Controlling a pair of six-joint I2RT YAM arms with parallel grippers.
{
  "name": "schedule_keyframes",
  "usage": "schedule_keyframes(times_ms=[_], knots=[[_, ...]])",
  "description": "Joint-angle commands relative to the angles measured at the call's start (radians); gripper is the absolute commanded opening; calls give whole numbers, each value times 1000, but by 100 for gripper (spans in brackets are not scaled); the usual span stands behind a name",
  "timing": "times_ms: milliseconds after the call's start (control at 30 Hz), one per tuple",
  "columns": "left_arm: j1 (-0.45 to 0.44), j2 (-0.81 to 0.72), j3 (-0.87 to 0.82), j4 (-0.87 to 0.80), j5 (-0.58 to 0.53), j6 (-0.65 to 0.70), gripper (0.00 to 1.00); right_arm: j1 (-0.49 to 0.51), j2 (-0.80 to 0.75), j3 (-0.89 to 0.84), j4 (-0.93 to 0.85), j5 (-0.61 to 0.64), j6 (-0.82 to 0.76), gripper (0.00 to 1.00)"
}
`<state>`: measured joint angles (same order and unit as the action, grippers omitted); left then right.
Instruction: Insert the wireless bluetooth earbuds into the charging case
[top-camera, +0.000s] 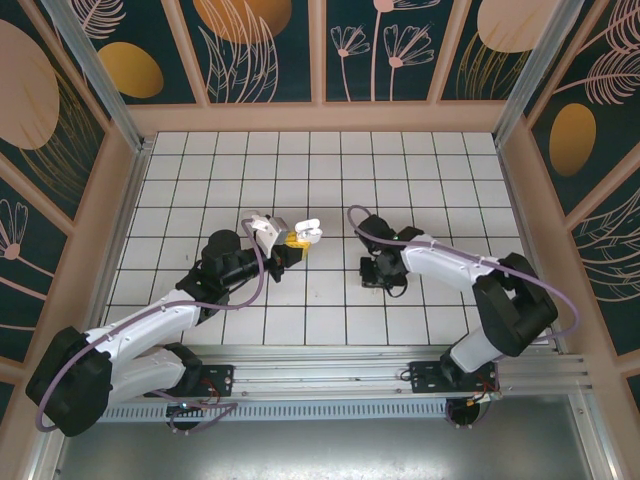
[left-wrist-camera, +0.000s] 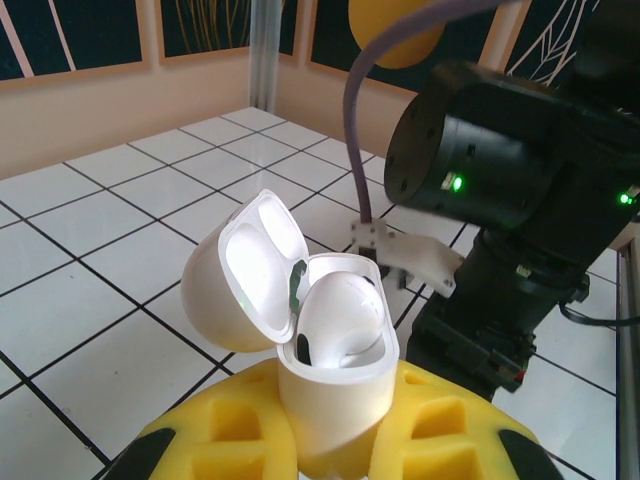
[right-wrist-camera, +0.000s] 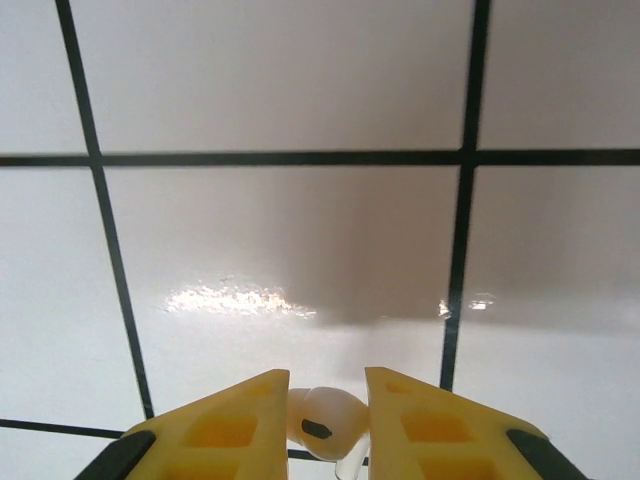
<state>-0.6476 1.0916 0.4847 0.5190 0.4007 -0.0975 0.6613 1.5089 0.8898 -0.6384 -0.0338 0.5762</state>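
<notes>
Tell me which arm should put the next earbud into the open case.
Right. The right fingers pinch an earbud on the tile, while the left fingers are occupied holding the open charging case.

You are looking at floor tiles (top-camera: 330, 160) showing white, black grid lines crossing. You are seeing walls (top-camera: 265, 50) wearing dark teal with peach and gold leaf-and-flower print. White gleaming on charging case (left-wrist-camera: 335, 400); earbud in case (left-wrist-camera: 340, 315) matching, dark spot showing. Yellow glowing on left gripper fingers (left-wrist-camera: 220, 440), black edging. Same yellow covering right gripper fingers (right-wrist-camera: 225, 430); pinched earbud (right-wrist-camera: 322, 420) showing white, small black mark. Black and white mixing on arms (top-camera: 150, 330); cable (left-wrist-camera: 360, 120) running purple.
</notes>
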Motion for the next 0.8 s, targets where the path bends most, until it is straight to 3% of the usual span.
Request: schedule_keyframes(times_ms=[0, 433, 767], knots=[[-4, 4, 28, 18, 11, 6, 0, -38, -62, -9, 19, 17, 33, 22], [-3, 73, 44, 115, 31, -65, 0, -41, -287, 67, 41, 186, 75, 22], [-4, 156, 115, 190, 52, -120, 0, 5, -476, 101, 237, 279, 37, 21]])
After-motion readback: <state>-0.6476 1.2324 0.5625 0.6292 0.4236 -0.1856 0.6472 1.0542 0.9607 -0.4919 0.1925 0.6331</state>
